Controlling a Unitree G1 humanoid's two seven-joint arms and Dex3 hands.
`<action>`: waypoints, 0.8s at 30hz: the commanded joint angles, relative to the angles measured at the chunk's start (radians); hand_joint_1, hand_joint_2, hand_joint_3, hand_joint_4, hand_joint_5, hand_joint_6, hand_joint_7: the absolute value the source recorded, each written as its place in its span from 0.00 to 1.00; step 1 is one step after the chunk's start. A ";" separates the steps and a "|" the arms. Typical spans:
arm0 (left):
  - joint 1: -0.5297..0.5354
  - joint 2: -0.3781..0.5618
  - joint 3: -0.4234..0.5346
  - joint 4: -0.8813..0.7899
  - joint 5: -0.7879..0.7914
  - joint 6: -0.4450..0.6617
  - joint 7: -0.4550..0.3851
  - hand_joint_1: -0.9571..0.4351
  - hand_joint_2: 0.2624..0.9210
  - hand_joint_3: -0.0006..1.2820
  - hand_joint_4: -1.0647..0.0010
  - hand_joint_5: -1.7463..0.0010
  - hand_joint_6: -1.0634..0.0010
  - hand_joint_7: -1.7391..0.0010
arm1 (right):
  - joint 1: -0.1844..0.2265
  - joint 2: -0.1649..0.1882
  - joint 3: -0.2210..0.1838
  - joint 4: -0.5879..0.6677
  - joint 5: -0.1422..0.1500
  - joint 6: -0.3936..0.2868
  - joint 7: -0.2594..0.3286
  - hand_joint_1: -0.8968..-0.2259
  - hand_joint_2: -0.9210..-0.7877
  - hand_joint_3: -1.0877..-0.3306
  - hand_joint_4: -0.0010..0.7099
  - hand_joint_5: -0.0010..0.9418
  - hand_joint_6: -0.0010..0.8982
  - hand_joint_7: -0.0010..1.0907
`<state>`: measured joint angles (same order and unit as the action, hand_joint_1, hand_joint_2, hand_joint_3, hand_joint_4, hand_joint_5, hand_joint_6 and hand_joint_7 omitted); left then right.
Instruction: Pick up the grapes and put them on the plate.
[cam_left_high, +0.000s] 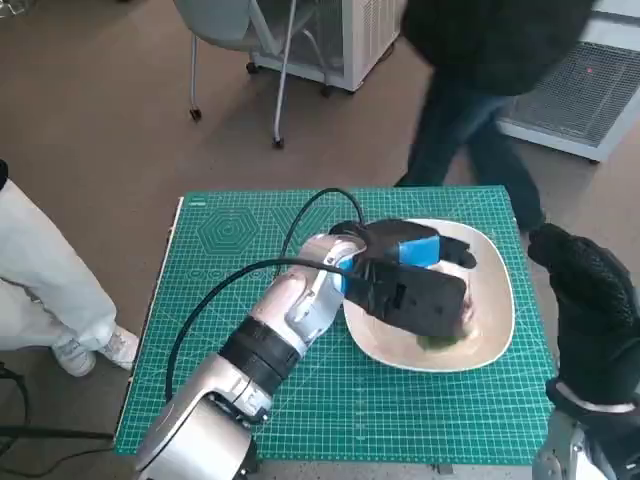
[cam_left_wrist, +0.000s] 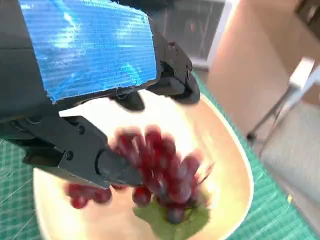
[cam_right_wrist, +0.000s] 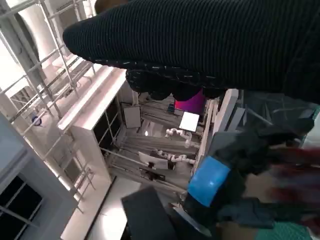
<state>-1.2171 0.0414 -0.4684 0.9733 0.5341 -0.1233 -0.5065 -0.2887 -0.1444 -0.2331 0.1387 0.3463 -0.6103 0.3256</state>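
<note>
A cream, rounded-square plate sits on the far right part of a green cutting mat that covers the small worktop. In the left wrist view a bunch of red grapes with a green leaf beneath it is on or just over the plate; the picture is blurred, so whether it rests there cannot be told. The left hand, black with blue tape on its back, is over the plate and directly above the grapes. Its fingers are open above the bunch. The right hand, in a black knitted glove, is raised at the right edge of the worktop, apart from the plate; its fingers look curled, and nothing shows in them.

The floor is brown. Beyond the worktop stand a grey chair and a person in dark clothes. A second person's pale trouser leg and white shoe show at the left.
</note>
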 joint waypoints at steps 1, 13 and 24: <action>-0.029 0.007 0.013 0.024 -0.018 -0.023 0.010 0.21 1.00 0.06 0.90 1.00 0.79 1.00 | 0.016 0.006 0.003 0.014 -0.013 0.012 -0.010 0.62 0.00 0.74 0.66 0.00 0.21 0.53; 0.003 0.036 0.050 0.039 -0.039 -0.083 0.108 0.20 1.00 0.11 0.91 1.00 0.80 1.00 | 0.006 0.011 0.006 0.025 -0.023 0.007 -0.012 0.62 0.00 0.74 0.66 0.00 0.21 0.53; 0.096 0.072 0.278 0.049 -0.289 -0.255 0.147 0.23 1.00 0.14 0.87 0.99 0.76 0.99 | -0.003 0.011 0.007 0.032 -0.029 0.004 -0.011 0.62 0.00 0.74 0.66 0.00 0.21 0.53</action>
<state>-1.1626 0.0988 -0.2564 1.0142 0.3171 -0.3389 -0.3700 -0.2963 -0.1361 -0.2295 0.1569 0.3228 -0.6102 0.3207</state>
